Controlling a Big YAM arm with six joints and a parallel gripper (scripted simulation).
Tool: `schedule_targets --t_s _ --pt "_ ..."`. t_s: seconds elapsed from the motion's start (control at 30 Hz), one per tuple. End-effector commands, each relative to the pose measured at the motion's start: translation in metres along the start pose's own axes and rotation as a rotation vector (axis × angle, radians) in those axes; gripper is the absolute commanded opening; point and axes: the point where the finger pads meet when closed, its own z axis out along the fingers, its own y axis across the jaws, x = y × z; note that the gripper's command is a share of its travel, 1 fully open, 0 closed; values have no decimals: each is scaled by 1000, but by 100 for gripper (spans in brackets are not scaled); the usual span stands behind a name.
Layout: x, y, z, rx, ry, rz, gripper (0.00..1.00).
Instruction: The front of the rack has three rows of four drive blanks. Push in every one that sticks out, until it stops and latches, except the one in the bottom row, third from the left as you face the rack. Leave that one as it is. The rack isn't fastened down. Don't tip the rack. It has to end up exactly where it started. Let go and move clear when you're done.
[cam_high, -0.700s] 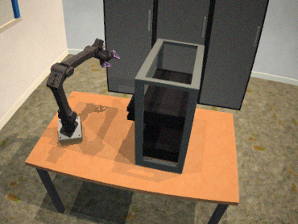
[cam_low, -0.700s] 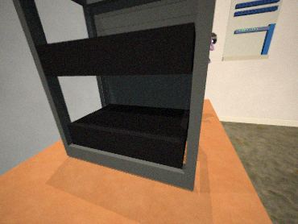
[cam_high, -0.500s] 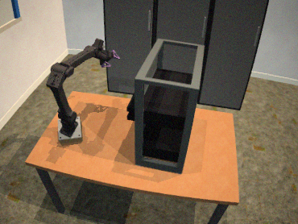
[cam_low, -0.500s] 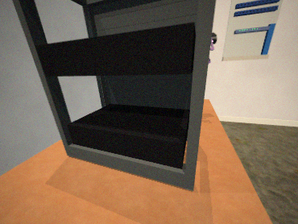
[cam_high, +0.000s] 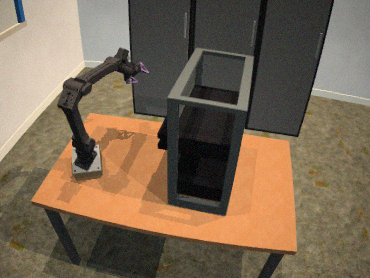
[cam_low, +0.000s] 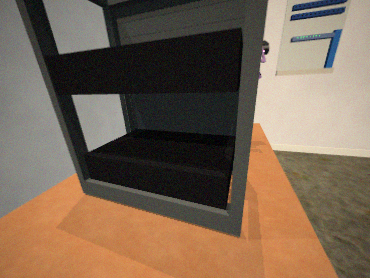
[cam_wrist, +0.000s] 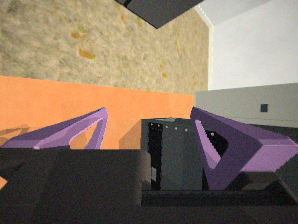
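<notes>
Rack (cam_high: 173, 145) stands upright on the orange counter (cam_high: 260, 220), right of centre. It is a tall grey open frame with square posts and an open top. Inside are dark units: in the exterior view a black band (cam_low: 150, 62) spans the upper part and a black block (cam_low: 160, 172) sits low in the frame, with a gap between them showing the rack's grey inner wall. Surfaces are matte and flat-edged.

Drive blanks (cam_high: 163, 135): in the top view only a dark sliver of the front face pokes past the rack's left post. Rows and individual blanks can't be told apart there. The wrist view shows a grey and dark panel (cam_wrist: 172, 150) between the fingers, with small pale dots along its top edge; can't tell which blank is which.

Arm is black, on a grey base plate (cam_high: 99, 169) at the counter's left end. Pincer (cam_high: 136, 72) is raised high, left of the rack and apart from it. Purple fingers are wedge-shaped and spread fully wide, nothing between them. In the exterior view the pincer is almost wholly hidden behind the rack post.
</notes>
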Motion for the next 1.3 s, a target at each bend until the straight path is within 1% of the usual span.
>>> schedule_targets --t_s 0.0,0.53,0.73,0.83,0.9,0.97,1.0,1.03,1.1,1.17,1.23,1.27 --pt "-12 -17 -7 22 -25 27 100" --pt "-11 -17 -7 22 -26 29 100" --pt "-3 -14 -8 28 -26 48 100" --pt "-6 -22 -10 39 -32 67 100" --pt "1 -15 -7 34 -21 64 100" --pt "1 -15 -7 34 -21 64 100" --pt "-17 -46 -19 68 -59 112 100" --pt "-12 -40 -16 64 -49 108 100" --pt "5 -21 -8 46 -22 91 100" --pt "7 -21 -8 51 -22 103 100" --pt "3 -28 -13 65 -35 125 100" --pt "6 -26 -13 66 -33 130 100"
